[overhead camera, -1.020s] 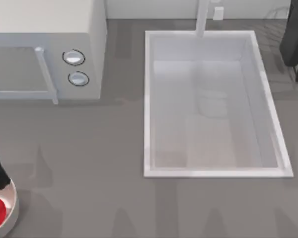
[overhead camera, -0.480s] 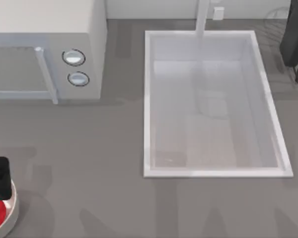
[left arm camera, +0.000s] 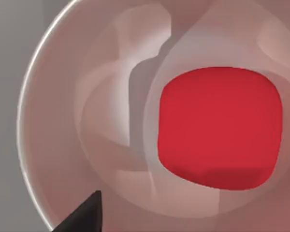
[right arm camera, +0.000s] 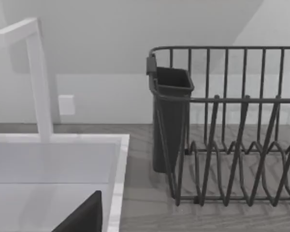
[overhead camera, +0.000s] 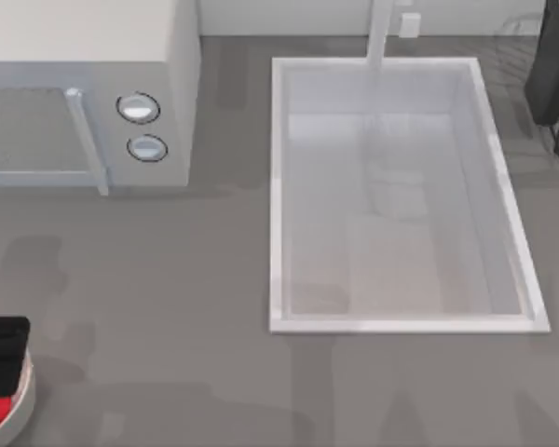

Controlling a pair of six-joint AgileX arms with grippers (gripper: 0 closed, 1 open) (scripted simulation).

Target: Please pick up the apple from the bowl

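Apple (left arm camera: 220, 126) sits inside the bowl (left arm camera: 43, 145) at the tabletop's (overhead camera: 168, 307) near left corner; rounded and blocky, it shows no clear long axis. Left gripper (overhead camera: 2, 358) hangs directly above it; jaw state cannot be told.

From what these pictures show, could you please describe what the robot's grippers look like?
Little of them shows. The left gripper in the top view is a blocky black body with a boxy, stepped outline. In each wrist view a single dark, pointed wedge of a fingertip juts in, matte black and unmarked. No cables or markings show.
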